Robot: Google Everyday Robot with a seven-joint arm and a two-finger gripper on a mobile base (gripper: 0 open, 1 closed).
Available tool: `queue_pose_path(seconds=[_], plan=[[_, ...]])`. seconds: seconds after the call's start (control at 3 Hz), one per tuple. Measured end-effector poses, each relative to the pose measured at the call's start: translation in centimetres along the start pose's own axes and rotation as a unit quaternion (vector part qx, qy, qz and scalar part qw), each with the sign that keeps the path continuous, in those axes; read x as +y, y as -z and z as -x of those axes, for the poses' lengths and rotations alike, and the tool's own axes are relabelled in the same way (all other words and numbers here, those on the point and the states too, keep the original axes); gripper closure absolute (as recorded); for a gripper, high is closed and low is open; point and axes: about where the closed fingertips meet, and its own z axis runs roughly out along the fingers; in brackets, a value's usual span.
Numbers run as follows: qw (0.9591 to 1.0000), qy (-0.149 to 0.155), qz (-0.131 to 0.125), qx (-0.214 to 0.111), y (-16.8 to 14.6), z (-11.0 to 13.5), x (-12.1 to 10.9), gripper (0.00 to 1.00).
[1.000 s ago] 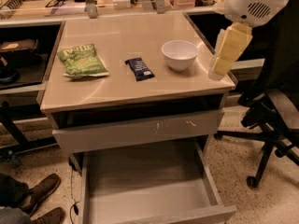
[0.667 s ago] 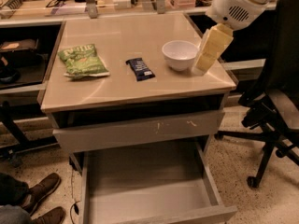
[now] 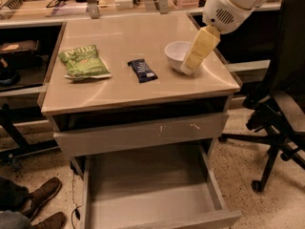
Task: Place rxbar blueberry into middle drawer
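Observation:
The rxbar blueberry [image 3: 143,70], a small dark navy bar, lies flat near the middle of the beige cabinet top [image 3: 133,32]. My gripper [image 3: 189,67] hangs from the upper right, just over the front rim of a white bowl, to the right of the bar and apart from it. It holds nothing that I can see. The middle drawer [image 3: 95,194] is pulled out wide below, and its flat grey bottom is bare.
A green chip bag [image 3: 83,61] lies left of the bar. A white bowl [image 3: 175,54] sits under the gripper. The closed drawer front [image 3: 143,133] with pale scratches is above the open drawer. A black office chair [image 3: 281,104] stands right; shoes [image 3: 43,197] are at lower left.
My gripper has moved left and down, from the cabinet's right edge to over the white bowl, closer to the bar. Nothing else has moved.

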Motion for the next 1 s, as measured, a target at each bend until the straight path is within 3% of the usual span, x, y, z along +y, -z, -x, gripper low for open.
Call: queue_pose_path(seconds=[0.33, 1.0], plan=[[0.9998, 0.008, 0.018, -0.006, -2.1, 0.4, 1.3, 0.00], [0.9971, -0.001, 0.076, 0.002, -8.9, 1.6, 4.6, 0.00]])
